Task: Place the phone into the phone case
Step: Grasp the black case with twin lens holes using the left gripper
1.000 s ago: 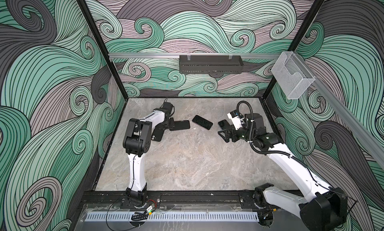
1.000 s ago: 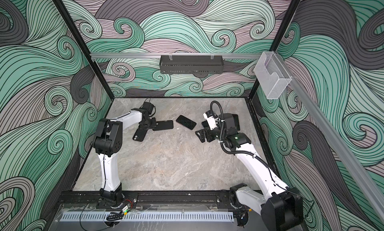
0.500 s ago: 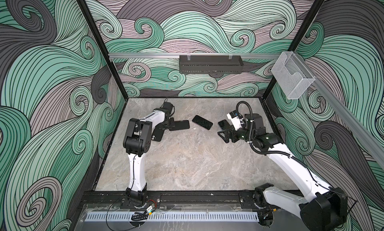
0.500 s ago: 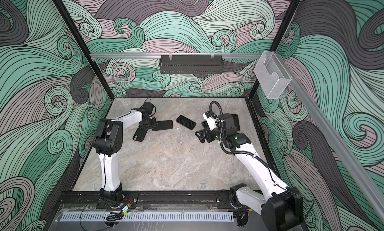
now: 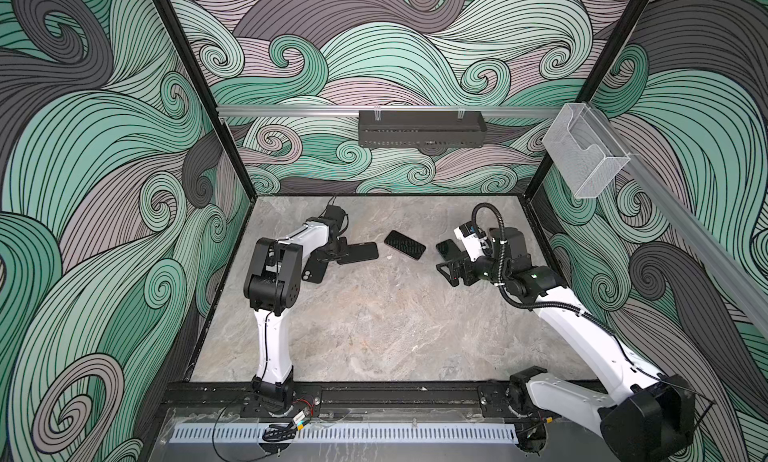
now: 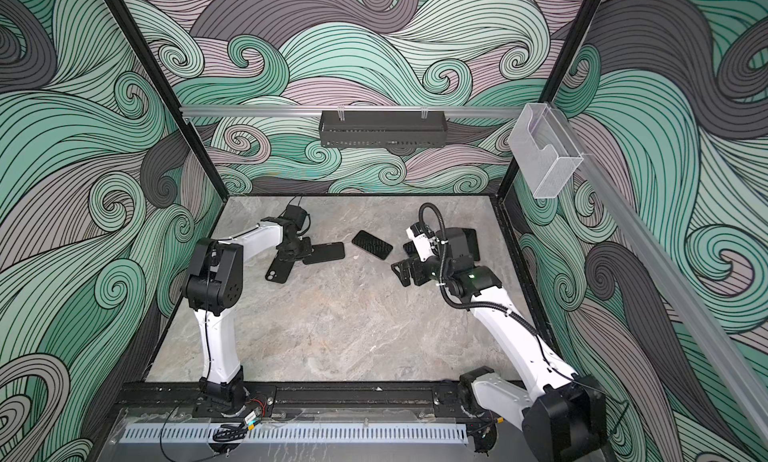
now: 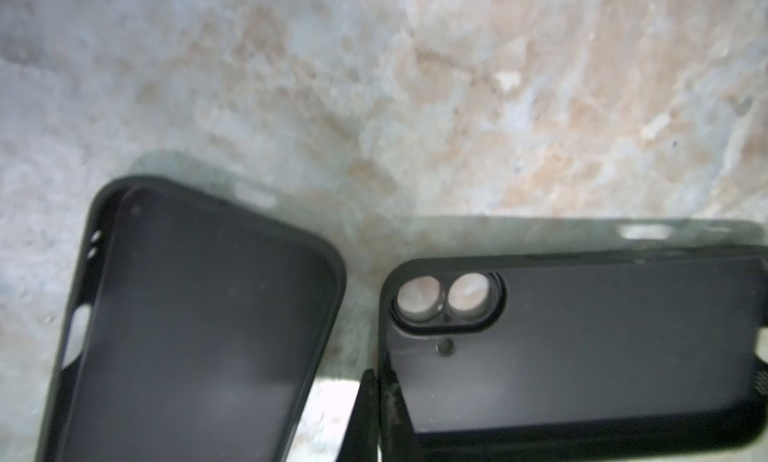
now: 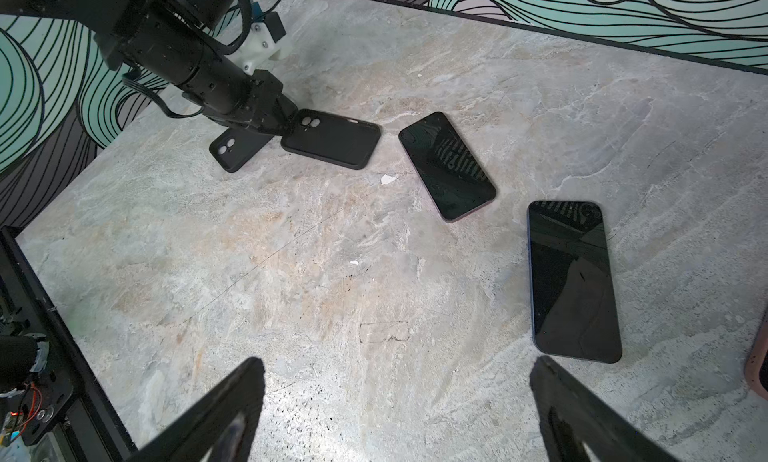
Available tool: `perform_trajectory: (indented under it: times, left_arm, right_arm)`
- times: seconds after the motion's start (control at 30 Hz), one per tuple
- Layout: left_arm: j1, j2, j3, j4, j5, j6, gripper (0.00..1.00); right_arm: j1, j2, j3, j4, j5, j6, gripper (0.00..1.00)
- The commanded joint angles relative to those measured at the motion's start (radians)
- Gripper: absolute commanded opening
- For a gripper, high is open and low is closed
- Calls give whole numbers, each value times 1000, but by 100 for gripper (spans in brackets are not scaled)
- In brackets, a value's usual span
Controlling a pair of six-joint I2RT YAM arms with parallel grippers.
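Pinching the phone case [image 5: 360,252] by its camera end, left tool [image 5: 337,254] sits near the far edge of the desk [image 5: 374,335]. Right tool [image 8: 395,418] is spread; nearest phone [image 8: 573,281] lies just beside it, long axis along its reach.

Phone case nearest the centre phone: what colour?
Matte black all over. The phone case shows best in the left wrist view.
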Motion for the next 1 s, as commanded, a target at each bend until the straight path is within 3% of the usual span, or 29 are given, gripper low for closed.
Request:
perform_trajectory:
  times: [0.0,0.47,0.83,0.97]
  left_arm:
    - [-9,-89,-16,-51,15,12,0]
    - [-90,-301,-158,-129,30,-54,0]
    - [-237,-447,-283,-147,-26,-195,0]
    - [-306,-475,-345,-150,-92,-221,0]
  right_arm:
    - [5,6,1,-13,22,-13,99]
    - [6,9,-6,-6,130,7,99]
    - [6,30,-2,-2,214,42,99]
    - [6,35,21,-37,251,44,99]
